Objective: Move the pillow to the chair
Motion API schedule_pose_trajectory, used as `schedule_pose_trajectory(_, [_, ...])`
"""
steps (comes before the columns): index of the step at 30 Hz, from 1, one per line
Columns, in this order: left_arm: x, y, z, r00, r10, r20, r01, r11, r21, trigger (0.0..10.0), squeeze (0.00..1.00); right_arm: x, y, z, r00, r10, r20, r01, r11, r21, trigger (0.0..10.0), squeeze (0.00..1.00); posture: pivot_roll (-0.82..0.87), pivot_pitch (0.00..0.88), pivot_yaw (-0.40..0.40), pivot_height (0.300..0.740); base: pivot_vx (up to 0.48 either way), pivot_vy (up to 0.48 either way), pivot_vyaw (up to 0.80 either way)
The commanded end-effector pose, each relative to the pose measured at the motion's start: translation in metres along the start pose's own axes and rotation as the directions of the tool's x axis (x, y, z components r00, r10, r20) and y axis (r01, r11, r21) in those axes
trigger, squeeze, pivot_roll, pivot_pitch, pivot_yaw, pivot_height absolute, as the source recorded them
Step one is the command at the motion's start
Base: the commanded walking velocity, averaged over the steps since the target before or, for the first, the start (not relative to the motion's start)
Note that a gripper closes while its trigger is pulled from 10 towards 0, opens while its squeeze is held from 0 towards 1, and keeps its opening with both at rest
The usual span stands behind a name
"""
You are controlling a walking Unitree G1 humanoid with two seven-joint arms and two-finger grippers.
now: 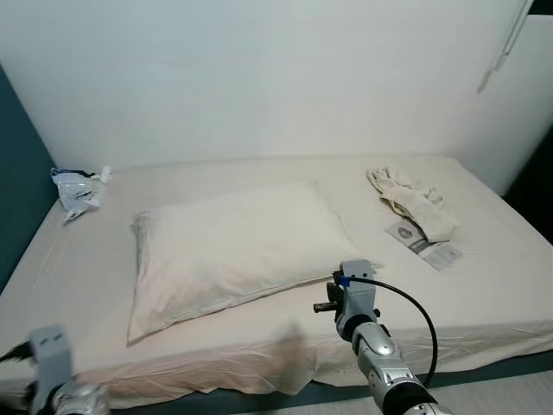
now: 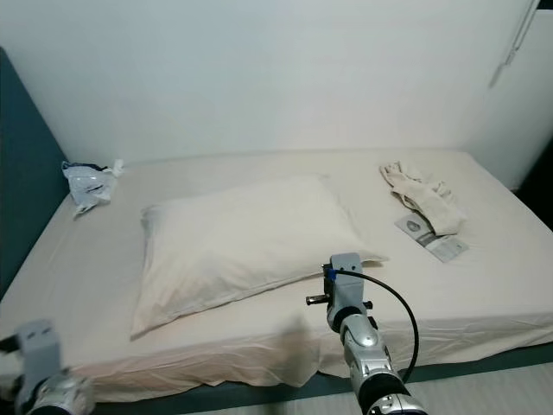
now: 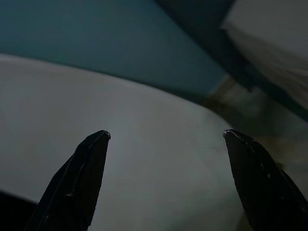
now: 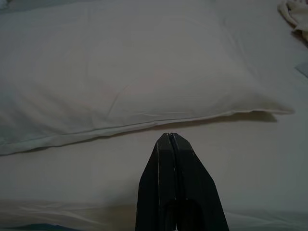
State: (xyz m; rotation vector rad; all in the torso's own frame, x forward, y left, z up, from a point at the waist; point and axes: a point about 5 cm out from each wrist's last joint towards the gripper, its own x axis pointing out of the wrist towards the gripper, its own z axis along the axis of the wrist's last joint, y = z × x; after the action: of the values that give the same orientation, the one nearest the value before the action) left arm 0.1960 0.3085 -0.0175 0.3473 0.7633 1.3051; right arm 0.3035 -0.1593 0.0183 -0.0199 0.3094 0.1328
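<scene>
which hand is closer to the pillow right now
Right. The right hand points at the pillow from just off its near edge; the left hand is low beside the bed's corner.

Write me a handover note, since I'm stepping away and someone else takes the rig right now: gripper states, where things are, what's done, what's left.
Right gripper: shut, empty, held over the sheet just short of the pillow's near edge.
Left gripper: open, empty, low at the left near the bed's front corner.
Pillow: lying flat in the middle of the bed, untouched.
Also on the bed: crumpled plastic bag at the far left, pale cloth with a paper leaflet at the right.
Done: the robot stands at the bed, facing the pillow.
Left: open the right gripper, grasp the pillow, find the chair and carry the pillow there.
</scene>
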Motion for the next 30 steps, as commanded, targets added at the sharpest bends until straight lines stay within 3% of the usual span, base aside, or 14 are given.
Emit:
schedule_pose_trajectory(1, [0.002, 0.003, -0.001, 1.0, 0.022, 0.003, -0.022, 1.0, -0.001, 10.0, 0.0, 0.0, 0.003, -0.003, 1.0, 0.011, -0.016, -0.011, 1.0, 0.002, 10.0, 0.0, -0.07, 0.01, 0.001, 0.74, 0.0, 0.0, 0.0])
schedule_pose_trajectory(3, [-0.011, -0.019, 0.005, 0.97, -0.239, 0.048, 0.237, 0.971, 0.037, 10.0, 0.0, 0.0, 0.002, -0.003, 1.0, 0.009, -0.017, -0.009, 1.0, 0.001, 10.0, 0.0, -0.07, 0.012, -0.01, 0.74, 0.0, 0.0, 0.0])
schedule_pose_trajectory(5, [-0.041, -0.051, 0.018, 0.818, -0.565, 0.106, 0.563, 0.825, 0.05, 10.0, 0.0, -0.001, 0.001, -0.003, 1.0, 0.008, -0.017, -0.008, 1.0, 0.002, 10.0, 0.0, -0.06, 0.013, -0.026, 0.74, 0.0, 0.0, 0.0])
schedule_pose_trajectory(6, [-0.041, -0.051, 0.018, 0.818, -0.565, 0.106, 0.563, 0.825, 0.05, 10.0, 0.0, -0.001, 0.001, -0.003, 1.0, 0.008, -0.017, -0.008, 1.0, 0.002, 10.0, 0.0, -0.06, 0.013, -0.026, 0.74, 0.0, 0.0, 0.0])
schedule_pose_trajectory(7, [-0.061, -0.066, 0.03, 0.686, -0.701, 0.194, 0.694, 0.711, 0.116, 10.0, 0.0, -0.001, 0.001, -0.003, 1.0, 0.012, -0.019, -0.012, 1.0, -0.003, 10.0, 0.0, -0.06, 0.011, -0.029, 0.74, 0.0, 0.0, 0.0])
schedule_pose_trajectory(8, [-0.061, -0.066, 0.03, 0.686, -0.701, 0.194, 0.694, 0.711, 0.116, 10.0, 0.0, -0.001, 0.001, -0.003, 1.0, 0.012, -0.019, -0.012, 1.0, -0.003, 10.0, 0.0, -0.06, 0.011, -0.029, 0.74, 0.0, 0.0, 0.0])
schedule_pose_trajectory(11, [-0.107, -0.085, 0.059, 0.378, -0.854, 0.358, 0.824, 0.486, 0.292, 10.0, 0.0, 0.0, 0.001, -0.003, 1.0, 0.019, -0.023, -0.019, 1.0, -0.012, 10.0, 0.0, -0.05, 0.01, -0.034, 0.74, 0.0, 0.0, 0.0])
schedule_pose_trajectory(12, [-0.107, -0.085, 0.059, 0.378, -0.854, 0.358, 0.824, 0.486, 0.292, 10.0, 0.0, 0.0, 0.001, -0.003, 1.0, 0.019, -0.023, -0.019, 1.0, -0.012, 10.0, 0.0, -0.05, 0.01, -0.034, 0.74, 0.0, 0.0, 0.0])
schedule_pose_trajectory(13, [-0.118, -0.089, 0.067, 0.321, -0.864, 0.388, 0.842, 0.448, 0.301, 10.0, 0.0, 0.0, 0.001, -0.002, 1.0, 0.018, -0.022, -0.018, 1.0, -0.014, 10.0, 0.0, -0.05, 0.012, -0.033, 0.74, 0.0, 0.0, 0.0])
schedule_pose_trajectory(14, [-0.134, -0.096, 0.07, 0.253, -0.902, 0.351, 0.874, 0.368, 0.317, 10.0, 0.0, 0.002, 0.002, 0.002, 1.0, -0.007, -0.006, 0.007, 0.999, -0.045, 10.0, 0.0, -0.05, 0.013, -0.035, 0.74, 0.0, 0.0, 0.0])
schedule_pose_trajectory(18, [-0.138, -0.097, 0.071, 0.238, -0.902, 0.36, 0.871, 0.362, 0.332, 10.0, 0.0, 0.003, 0.002, 0.004, 1.0, -0.023, 0.005, 0.024, 0.998, -0.058, 10.0, 0.0, -0.06, 0.017, -0.034, 0.74, 0.0, 0.0, 0.0])
schedule_pose_trajectory(22, [-0.145, -0.096, 0.078, 0.194, -0.896, 0.399, 0.948, 0.276, 0.158, 10.0, 0.0, 0.005, 0.001, 0.011, 0.998, -0.051, 0.045, 0.055, 0.995, -0.085, 10.0, 0.0, -0.07, 0.022, -0.027, 0.74, 0.0, 0.0, 0.0])
schedule_pose_trajectory(27, [-0.153, -0.092, 0.082, 0.084, -0.879, 0.469, 0.954, 0.206, 0.216, 10.0, 0.0, 0.004, 0.001, 0.012, 0.998, -0.021, 0.053, 0.024, 0.997, -0.071, 10.0, 0.0, -0.08, 0.024, -0.02, 0.74, 0.0, 0.0, 0.0])
schedule_pose_trajectory(30, [-0.156, -0.092, 0.083, 0.062, -0.877, 0.476, 0.959, 0.185, 0.216, 10.0, 0.0, 0.003, -0.001, 0.012, 0.998, -0.015, 0.059, 0.02, 0.997, -0.077, 10.0, 0.0, -0.09, 0.027, -0.018, 0.74, 0.0, 0.0, 0.0])
